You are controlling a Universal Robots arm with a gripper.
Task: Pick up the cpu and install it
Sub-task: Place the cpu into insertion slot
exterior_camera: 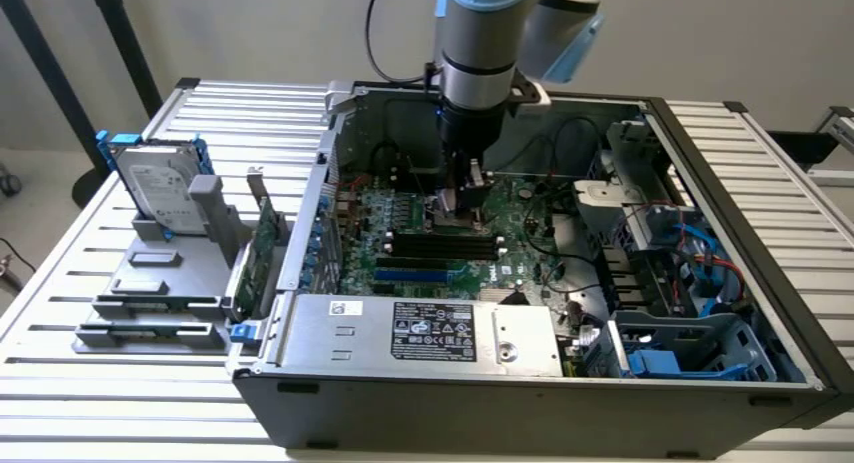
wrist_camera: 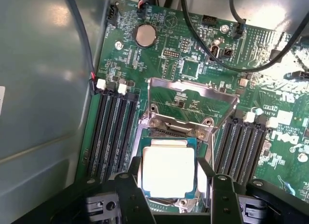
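Note:
The cpu (wrist_camera: 166,172), a small square chip with a shiny silver top and a thin pale rim, sits between my two black fingers (wrist_camera: 131,178) just over the open socket on the green motherboard (wrist_camera: 193,64). My gripper (wrist_camera: 170,165) is shut on it, one finger against each side. The socket's metal load plate (wrist_camera: 190,105) stands tilted open behind the chip. In the exterior view my gripper (exterior_camera: 461,211) reaches straight down into the open computer case (exterior_camera: 747,183), over the middle of the board.
Black memory slots (wrist_camera: 113,132) flank the socket on both sides, and black cables (wrist_camera: 227,45) cross the board. A power supply (exterior_camera: 427,333) fills the case's near side. On the exterior view's left, a rack holds a hard drive (exterior_camera: 160,183) and green cards (exterior_camera: 267,243).

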